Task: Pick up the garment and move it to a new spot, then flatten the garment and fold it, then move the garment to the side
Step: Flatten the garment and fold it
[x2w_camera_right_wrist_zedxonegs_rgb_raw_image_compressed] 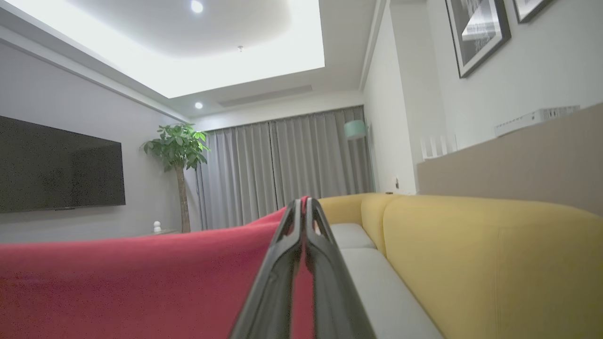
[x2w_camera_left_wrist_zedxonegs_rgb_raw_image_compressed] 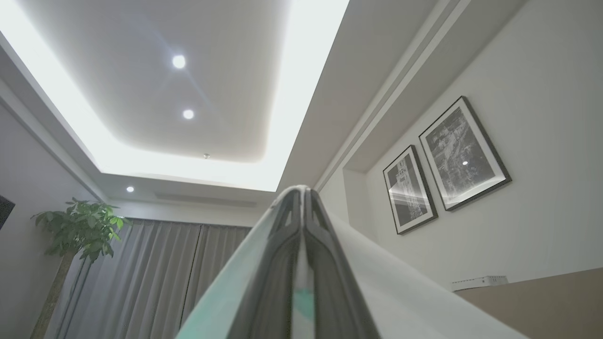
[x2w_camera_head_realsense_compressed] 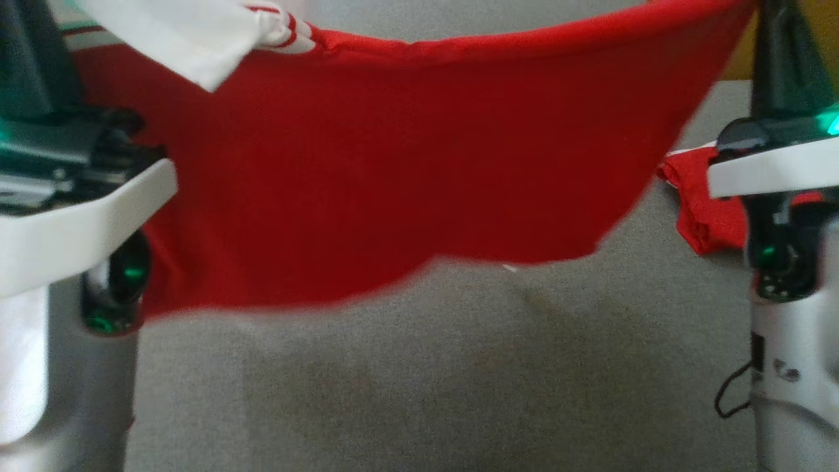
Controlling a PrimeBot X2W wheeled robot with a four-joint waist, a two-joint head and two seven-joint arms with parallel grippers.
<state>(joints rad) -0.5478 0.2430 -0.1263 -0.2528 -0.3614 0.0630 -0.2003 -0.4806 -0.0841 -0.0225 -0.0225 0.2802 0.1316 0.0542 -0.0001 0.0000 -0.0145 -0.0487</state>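
Over grey cushion, red garment between left claw and right claw, both tight on its edge.

Yellow sofa, grey curtains, potted plant.

garment spans top of frame btwn left gripper upper left & right gripper upper right; seat below.

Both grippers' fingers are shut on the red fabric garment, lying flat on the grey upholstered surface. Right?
No: the red fabric garment hangs stretched between the left gripper and right gripper, above the grey upholstered surface, not flat on it; see the head view.
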